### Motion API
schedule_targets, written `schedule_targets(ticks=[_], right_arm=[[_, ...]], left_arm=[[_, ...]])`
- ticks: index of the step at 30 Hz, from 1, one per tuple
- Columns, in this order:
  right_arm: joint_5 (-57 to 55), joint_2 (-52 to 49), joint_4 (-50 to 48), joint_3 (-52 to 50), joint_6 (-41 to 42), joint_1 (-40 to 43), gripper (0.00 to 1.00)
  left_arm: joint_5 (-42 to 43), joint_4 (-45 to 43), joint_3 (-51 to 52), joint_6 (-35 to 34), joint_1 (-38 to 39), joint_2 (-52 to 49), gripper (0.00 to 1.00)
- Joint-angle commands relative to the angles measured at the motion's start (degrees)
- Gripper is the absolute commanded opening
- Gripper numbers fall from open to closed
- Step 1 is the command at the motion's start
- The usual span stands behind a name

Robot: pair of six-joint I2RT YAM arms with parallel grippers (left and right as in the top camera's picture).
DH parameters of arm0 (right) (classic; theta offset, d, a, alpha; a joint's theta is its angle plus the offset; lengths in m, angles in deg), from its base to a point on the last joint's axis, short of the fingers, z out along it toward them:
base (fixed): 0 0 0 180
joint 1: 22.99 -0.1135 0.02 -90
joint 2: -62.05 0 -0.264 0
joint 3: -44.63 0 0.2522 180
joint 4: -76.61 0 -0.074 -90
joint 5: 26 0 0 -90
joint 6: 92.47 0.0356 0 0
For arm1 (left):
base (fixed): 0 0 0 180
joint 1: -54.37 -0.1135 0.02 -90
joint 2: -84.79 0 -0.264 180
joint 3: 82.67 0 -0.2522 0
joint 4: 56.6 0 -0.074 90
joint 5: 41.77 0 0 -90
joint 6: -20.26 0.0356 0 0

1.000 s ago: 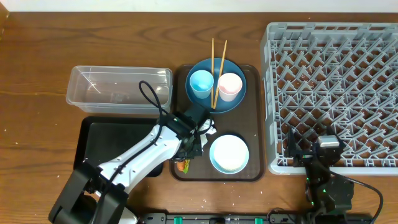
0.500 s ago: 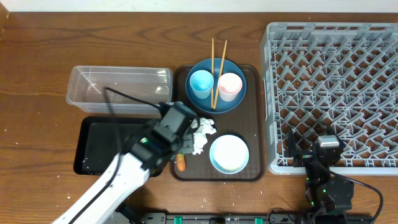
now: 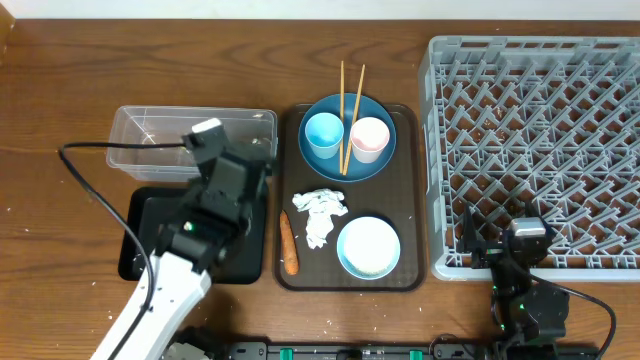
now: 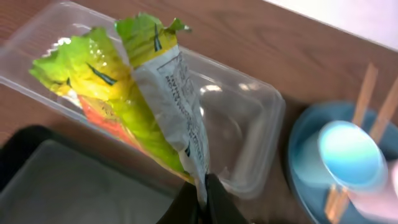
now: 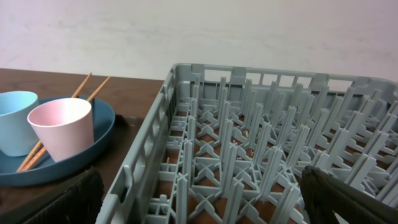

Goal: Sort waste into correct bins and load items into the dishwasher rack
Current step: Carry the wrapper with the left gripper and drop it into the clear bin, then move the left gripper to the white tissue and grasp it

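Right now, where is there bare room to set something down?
Bare tabletop lies left of the clear tub and along the far edge behind it. The dishwasher rack looks empty. The brown tray is crowded: blue plate, white bowl, tissue.

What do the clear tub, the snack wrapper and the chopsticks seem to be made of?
Clear tub: likely thin glossy plastic, see-through with highlights.
Snack wrapper: probably printed plastic film, creased and shiny.
Chopsticks: apparently wood or bamboo, pale tan and matte.

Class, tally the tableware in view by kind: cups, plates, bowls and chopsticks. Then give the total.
cups: 2, the light blue cup and the pink cup
plate: 1
bowl: 1
chopsticks: 2
Total: 6
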Motion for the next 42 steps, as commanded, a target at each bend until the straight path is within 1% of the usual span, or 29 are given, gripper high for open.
schedule_targets(ticks=[1,9,15,16,17,19,20,21,22,27,28,30,35,36,37,39,42], right_arm=[[-0.39,0.24,0.2,-0.04,-0.04,0.35,0.99],[-0.42,0.24,0.2,-0.04,-0.04,0.35,0.99],[-0.39,0.24,0.2,-0.04,-0.04,0.35,0.99],[-0.39,0.24,0.2,-0.04,-0.04,0.35,0.99],[-0.39,0.24,0.2,-0.04,-0.04,0.35,0.99],[-0.39,0.24,0.2,-0.04,-0.04,0.35,0.99],[-0.39,0.24,0.2,-0.04,-0.04,0.35,0.99],[-0.39,0.24,0.2,-0.04,-0.04,0.35,0.99],[-0.39,0.24,0.2,-0.04,-0.04,0.35,0.99],[-0.39,0.24,0.2,-0.04,-0.04,0.35,0.99],[-0.39,0.24,0.2,-0.04,-0.04,0.35,0.99],[-0.39,0.24,0.2,-0.04,-0.04,0.35,0.99],[-0.39,0.24,0.2,-0.04,-0.04,0.35,0.99],[-0.39,0.24,0.2,-0.04,-0.04,0.35,0.99],[-0.39,0.24,0.2,-0.04,-0.04,0.35,0.99],[-0.39,0.24,0.2,-0.04,-0.04,0.35,0.99],[-0.39,0.24,0.2,-0.04,-0.04,0.35,0.99]], left_arm=[[-2.62,-2.47,-1.22,-0.31,-4.17,-3.37,0.06],[-1.99,-9.75,-1.22,-0.26,-12.24,-12.94,0.06],[-1.97,-13.51,-1.22,-0.28,-13.79,-19.76,0.07],[-1.95,-13.81,-1.22,-0.28,-13.79,-20.55,0.09],[-1.95,-14.12,-1.22,-0.28,-13.79,-21.2,0.15],[-1.99,-14.19,-1.22,-0.26,-13.81,-21.64,0.42],[-1.99,-14.21,-1.22,-0.26,-13.79,-21.55,0.51],[-1.99,-14.43,-1.22,-0.26,-13.79,-21.22,0.54],[-1.99,-14.64,-1.22,-0.26,-13.79,-20.85,0.55],[-1.57,-14.78,-1.29,-0.22,-13.68,-15.91,0.55],[-0.26,-14.73,-1.29,0.02,-13.68,-14.53,0.56],[5.42,-13.55,-1.29,-0.02,-13.64,-11.17,0.56],[30.8,-6.51,-1.29,-0.02,-13.64,-2.45,0.57],[35.71,-3.96,-1.27,-0.02,-13.64,-1.03,0.6],[40.06,-0.42,-1.27,-0.02,-13.64,0.28,0.6],[43.65,4.83,-1.25,-0.04,-13.53,1.29,0.6],[44.33,11.65,-0.98,-0.02,-12.26,1.09,0.6]])
